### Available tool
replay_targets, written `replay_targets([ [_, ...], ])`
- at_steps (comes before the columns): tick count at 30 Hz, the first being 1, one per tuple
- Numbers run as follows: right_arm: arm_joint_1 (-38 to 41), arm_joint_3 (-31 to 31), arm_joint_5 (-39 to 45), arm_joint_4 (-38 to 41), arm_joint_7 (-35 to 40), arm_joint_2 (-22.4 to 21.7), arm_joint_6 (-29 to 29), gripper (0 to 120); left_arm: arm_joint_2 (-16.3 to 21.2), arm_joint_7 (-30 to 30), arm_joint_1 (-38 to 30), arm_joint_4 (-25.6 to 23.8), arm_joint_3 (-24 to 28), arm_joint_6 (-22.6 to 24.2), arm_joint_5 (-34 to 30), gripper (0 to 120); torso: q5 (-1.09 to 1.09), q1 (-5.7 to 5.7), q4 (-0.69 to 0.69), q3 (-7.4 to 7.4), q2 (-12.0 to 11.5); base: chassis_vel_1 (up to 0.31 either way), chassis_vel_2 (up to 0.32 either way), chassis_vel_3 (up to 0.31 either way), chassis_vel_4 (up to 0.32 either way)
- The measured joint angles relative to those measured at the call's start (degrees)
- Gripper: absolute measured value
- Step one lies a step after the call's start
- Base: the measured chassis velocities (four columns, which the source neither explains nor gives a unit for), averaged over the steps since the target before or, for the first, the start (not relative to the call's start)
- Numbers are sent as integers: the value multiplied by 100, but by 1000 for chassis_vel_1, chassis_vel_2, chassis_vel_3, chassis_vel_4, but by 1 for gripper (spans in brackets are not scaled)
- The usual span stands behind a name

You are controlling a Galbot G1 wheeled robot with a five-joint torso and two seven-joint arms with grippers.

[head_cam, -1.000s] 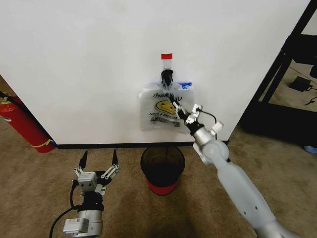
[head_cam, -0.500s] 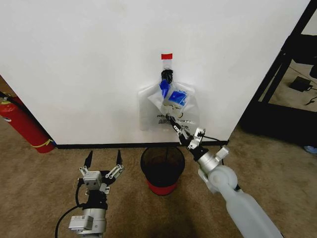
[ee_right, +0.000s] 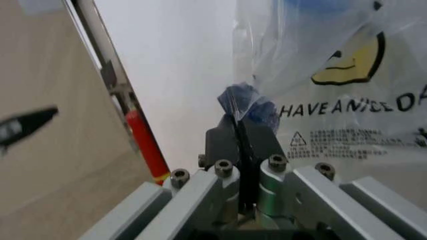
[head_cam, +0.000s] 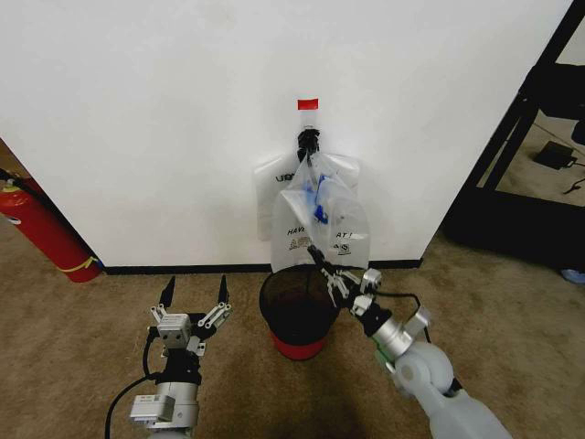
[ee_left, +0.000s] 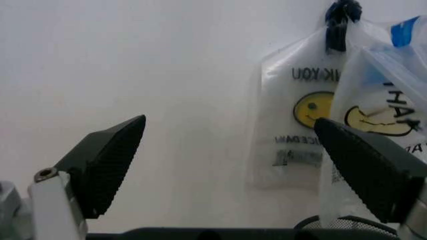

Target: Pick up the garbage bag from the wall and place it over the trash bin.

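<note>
Head view, right gripper (head_cam: 322, 263): over the far rim of the bin, fingers pinched together on a bunched bit of the garbage bag.
Head view, garbage bag (head_cam: 322, 224): off the wall surface, hanging in front of it, stretched between the hook area and the right gripper; blue tape visible near its upper part; lower edge just above the bin opening.
Head view, second bag (head_cam: 272, 187): flat against the wall (head_cam: 164, 119), hung from the black hook (head_cam: 308, 143), partly covered by the garbage bag.
Head view, red tape (head_cam: 308, 104): on the wall just above the hook.
Head view, trash bin (head_cam: 274, 291): on the carpet just before the black baseboard, below the hook, upright, red base showing.
Head view, left gripper (head_cam: 194, 294): low, left of the bin and apart from it, fingers spread wide, nothing between them.
Head view, fire extinguisher (head_cam: 41, 229): leaning at the wall, far left.
Left wrist view, left gripper (ee_left: 230, 155): both black fingertips wide apart, empty; wall and both bags beyond.
Left wrist view, garbage bag (ee_left: 373, 100): overlapping the nearer side of the second bag (ee_left: 293, 125), whose print reads mirrored; bin rim (ee_left: 333, 222) just under it.
Right wrist view, right gripper (ee_right: 240, 127): closed tight on a bunched blue-taped bit of the garbage bag (ee_right: 333, 75); smiley and "HAVE A NICE DAY" print close beyond.
Right wrist view, fire extinguisher (ee_right: 148, 147): farther off, at the wall.
</note>
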Motion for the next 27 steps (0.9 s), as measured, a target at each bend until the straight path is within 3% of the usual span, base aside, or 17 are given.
replay_targets([
  [12,-317,141,-1355,-469,224,103,766,0,46,-12,-41,70,37,1,-72,99,0,0,0,0,0,0,0,0,0],
  [27,-335,45,-2060,-515,722,130,1040,0,129,-38,-33,-31,40,51,-87,99,0,0,0,0,0,0,0,0,0],
])
